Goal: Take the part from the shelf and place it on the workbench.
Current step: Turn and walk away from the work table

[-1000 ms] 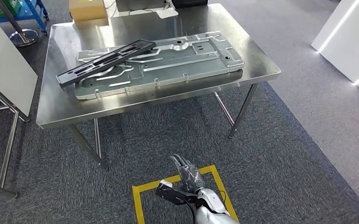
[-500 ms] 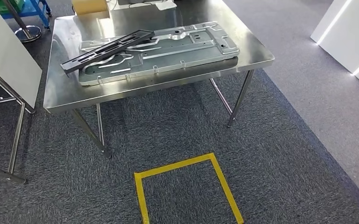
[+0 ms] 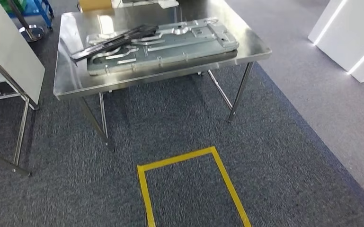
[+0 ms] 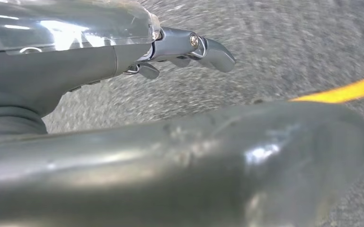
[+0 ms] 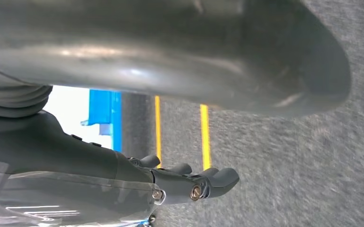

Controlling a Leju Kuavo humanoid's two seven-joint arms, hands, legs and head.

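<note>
A long black part [image 3: 113, 40] lies slanted across the left end of a large grey stamped metal plate [image 3: 180, 45] on the steel workbench [image 3: 71, 71], far ahead in the head view. My left hand [image 4: 104, 61] hangs over grey carpet with its fingers [image 4: 208, 47] stretched out and its thumb apart, holding nothing. My right hand [image 5: 123, 165] also hangs over the carpet, fingers [image 5: 217, 182] extended, with nothing in it.
A yellow tape square [image 3: 144, 189] marks the carpet just ahead of me. A white panel on a metal stand [image 3: 7, 52] is at the left. White blocks [image 3: 355, 38] stand at the right. A cardboard box [image 3: 94, 4] and a blue cart [image 3: 40, 9] are behind the workbench.
The whole picture has shifted, so the camera has moved: the workbench now sits higher and farther. My right hand, low in the head view one second ago, has dropped out of it.
</note>
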